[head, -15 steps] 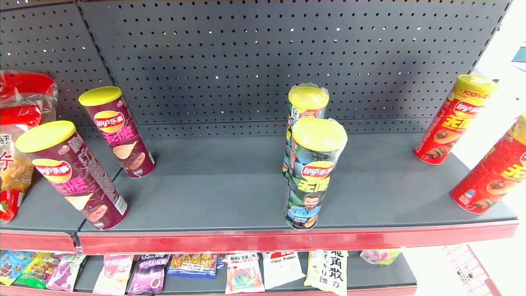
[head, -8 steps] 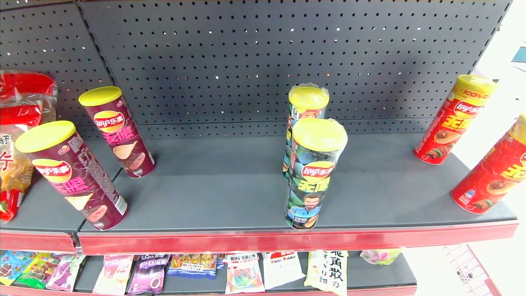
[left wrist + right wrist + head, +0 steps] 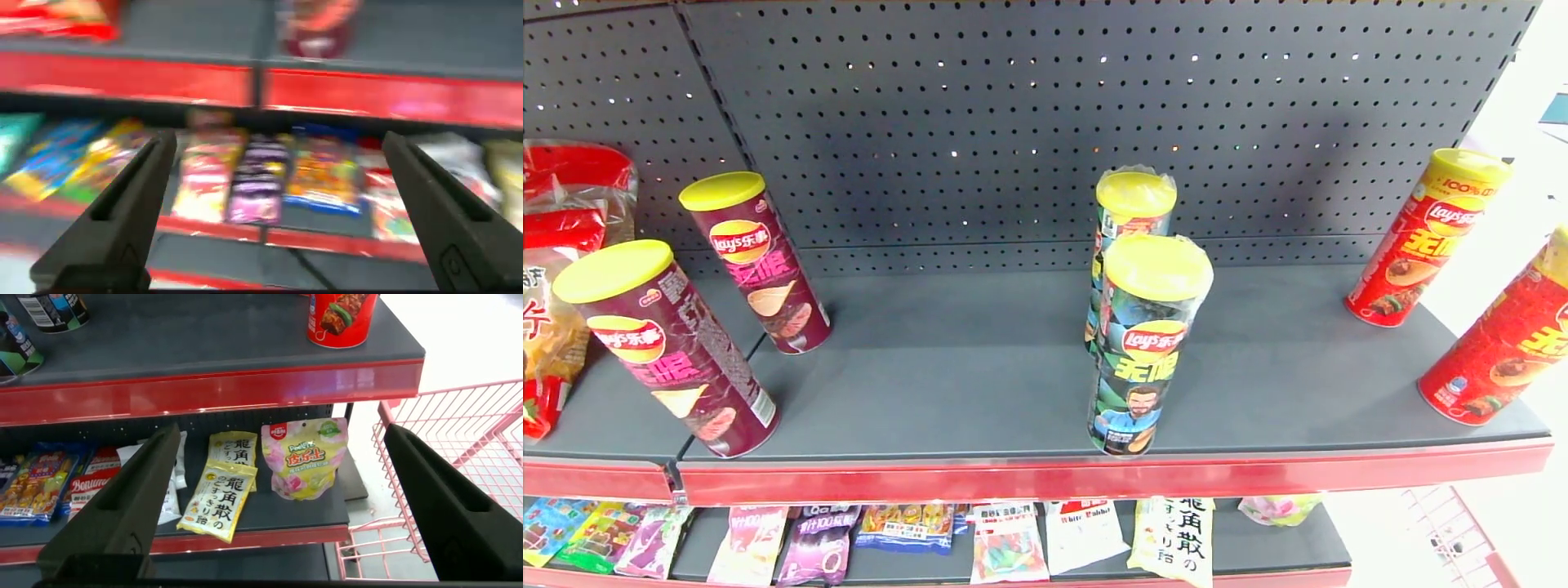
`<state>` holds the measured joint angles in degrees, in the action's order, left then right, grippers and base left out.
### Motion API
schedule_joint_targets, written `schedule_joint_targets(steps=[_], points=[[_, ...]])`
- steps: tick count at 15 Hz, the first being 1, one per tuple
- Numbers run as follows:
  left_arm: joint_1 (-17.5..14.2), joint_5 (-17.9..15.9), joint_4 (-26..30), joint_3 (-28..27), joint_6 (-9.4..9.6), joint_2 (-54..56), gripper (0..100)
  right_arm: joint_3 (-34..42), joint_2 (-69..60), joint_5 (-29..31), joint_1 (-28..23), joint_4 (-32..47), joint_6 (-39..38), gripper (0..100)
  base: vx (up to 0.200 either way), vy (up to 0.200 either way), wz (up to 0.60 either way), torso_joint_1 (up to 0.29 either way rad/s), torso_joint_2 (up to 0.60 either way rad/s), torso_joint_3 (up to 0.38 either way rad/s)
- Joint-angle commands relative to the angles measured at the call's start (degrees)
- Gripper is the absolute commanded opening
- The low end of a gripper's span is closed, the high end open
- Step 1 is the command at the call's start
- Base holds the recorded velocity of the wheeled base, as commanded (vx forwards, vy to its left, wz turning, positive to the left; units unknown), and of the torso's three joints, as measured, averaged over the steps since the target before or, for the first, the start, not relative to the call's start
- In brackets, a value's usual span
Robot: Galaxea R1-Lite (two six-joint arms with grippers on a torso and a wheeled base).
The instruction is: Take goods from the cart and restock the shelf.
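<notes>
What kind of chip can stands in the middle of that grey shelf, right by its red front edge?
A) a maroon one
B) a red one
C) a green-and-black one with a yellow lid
C: the green-and-black can with a yellow lid stands upright midway along the shelf, close to its red front edge.

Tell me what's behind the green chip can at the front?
Another green can with a yellow lid, in front of the pegboard wall. The front can covers its lower half.
</notes>
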<state>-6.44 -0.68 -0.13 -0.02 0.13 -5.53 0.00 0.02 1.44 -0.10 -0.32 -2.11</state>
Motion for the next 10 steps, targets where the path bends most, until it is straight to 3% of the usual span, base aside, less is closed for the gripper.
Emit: schedule_joint_targets(steps=[1, 4, 8, 9, 10], points=[[13.7, -1.3, -0.1, 0.0, 1.18, 0.3, 100, 0.0, 0.0, 0.0, 0.0, 0.0, -0.1, 100, 0.000, 0.000, 0.00, 0.000, 0.00, 0.000], [13.6, 1.4, -0.1, 0.0, 1.36, 0.3, 100, 0.0, 0.0, 0.0, 0.0, 0.0, 0.1, 100, 0.000, 0.000, 0.00, 0.000, 0.00, 0.000], [13.4, 1.7, 0.0, 0.0, 1.01, -2.5, 100, 0.0, 0.0, 0.0, 0.0, 0.1, 0.9, 100, 0.000, 0.000, 0.00, 0.000, 0.00, 0.000], [12.4, 1.7, 0.0, 0.0, 0.92, -2.0, 100, 0.0, 0.0, 0.0, 0.0, 0.1, 1.2, 100, 0.000, 0.000, 0.00, 0.000, 0.00, 0.000], [6.0, 1.7, 0.0, 0.0, 0.48, 0.5, 100, 0.0, 0.0, -0.1, 0.0, 0.1, 1.7, 100, 0.000, 0.000, 0.00, 0.000, 0.00, 0.000]])
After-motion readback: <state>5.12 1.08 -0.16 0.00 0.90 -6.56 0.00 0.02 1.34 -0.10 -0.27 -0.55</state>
